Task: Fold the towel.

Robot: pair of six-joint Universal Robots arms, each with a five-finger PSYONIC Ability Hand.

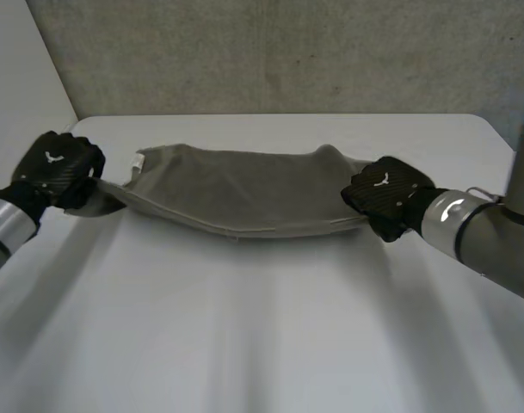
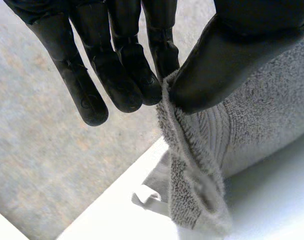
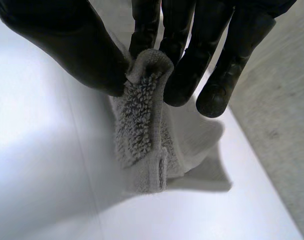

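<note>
towel (image 1: 236, 194) stretched over table (image 1: 262, 344), left hand (image 1: 59, 168) fingers (image 2: 122, 85) pinching one end, right hand (image 1: 386, 196) fingers (image 3: 191, 65) pinching other

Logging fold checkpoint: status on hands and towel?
Left hand pinches grey towel at its left end; right hand pinches its right end. Towel stretched between them over white table. Nothing in the way.

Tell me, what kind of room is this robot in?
Probably a robot lab or test room: a plain white table, a grey wall behind it, and the left hand and right hand holding a grey towel.
</note>
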